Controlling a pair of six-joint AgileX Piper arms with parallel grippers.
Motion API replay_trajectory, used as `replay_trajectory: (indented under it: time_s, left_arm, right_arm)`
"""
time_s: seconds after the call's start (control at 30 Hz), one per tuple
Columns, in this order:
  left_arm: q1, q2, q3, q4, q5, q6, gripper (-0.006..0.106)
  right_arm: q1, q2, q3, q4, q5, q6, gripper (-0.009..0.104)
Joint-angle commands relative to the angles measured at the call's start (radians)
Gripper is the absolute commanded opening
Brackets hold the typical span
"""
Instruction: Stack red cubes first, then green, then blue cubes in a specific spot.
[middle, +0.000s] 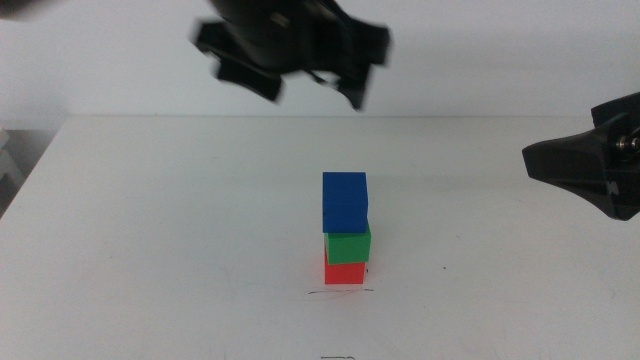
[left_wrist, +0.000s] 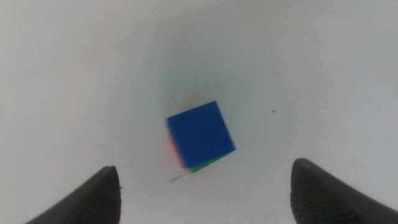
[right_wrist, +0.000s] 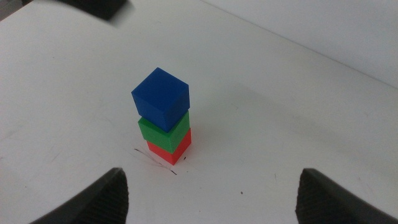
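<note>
A three-cube stack stands on the white table (middle: 150, 230): the red cube (middle: 344, 272) at the bottom, the green cube (middle: 347, 245) on it, and the blue cube (middle: 345, 203) on top, turned slightly. The stack sits just behind the thin dark line (middle: 340, 292) that marks the spot. My left gripper (middle: 312, 88) hangs open and empty high above the stack. Its wrist view looks down on the blue cube (left_wrist: 200, 134), with slivers of red and green at its edges. My right gripper (middle: 590, 170) is open and empty at the right, apart from the stack (right_wrist: 163, 118).
A second short dark mark (middle: 338, 356) lies at the table's front edge. The table's far edge meets a white wall behind the stack. A dark part of the left arm (right_wrist: 93, 6) shows in the right wrist view.
</note>
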Motion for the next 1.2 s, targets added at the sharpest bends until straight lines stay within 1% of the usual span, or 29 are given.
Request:
replay_trajectory:
  time_s: [0.0, 0.17, 0.23, 0.37, 0.57, 0.73, 0.83, 0.97, 1.17]
  left_arm:
    - [0.033, -0.122, 0.016, 0.016, 0.069, 0.088, 0.094]
    - [0.145, -0.294, 0.142, -0.014, 0.06, 0.265, 0.094]
    - [0.173, -0.362, 0.175, -0.018, 0.066, 0.308, 0.094]
    - [0.186, -0.471, 0.216, -0.01, 0.059, 0.304, 0.094]
    - [0.186, -0.556, 0.217, 0.09, 0.06, 0.304, 0.094]
    - [0.209, -0.591, 0.223, 0.14, 0.045, 0.3, 0.094]
    - [0.276, -0.634, 0.256, 0.108, 0.008, 0.296, 0.094]
    - [0.35, -0.681, 0.317, 0.101, -0.067, 0.296, 0.094]
    - [0.366, -0.699, 0.345, 0.104, -0.155, 0.29, 0.094]
  right_arm:
    - [-0.007, -0.013, -0.026, 0.002, -0.062, -0.008, 0.075]
    - [-0.007, -0.013, -0.026, 0.002, -0.062, -0.009, 0.075]
    - [-0.007, -0.013, -0.026, 0.002, -0.062, -0.009, 0.075]
    - [-0.007, -0.013, -0.026, 0.002, -0.061, -0.009, 0.075]
    - [-0.007, -0.013, -0.026, 0.002, -0.061, -0.009, 0.075]
    - [-0.007, -0.013, -0.026, 0.002, -0.061, -0.009, 0.075]
    - [-0.007, -0.013, -0.026, -0.003, -0.061, -0.009, 0.075]
    - [-0.007, -0.013, -0.026, 0.0, -0.061, -0.009, 0.075]
    - [-0.007, -0.013, -0.026, -0.005, -0.061, -0.009, 0.075]
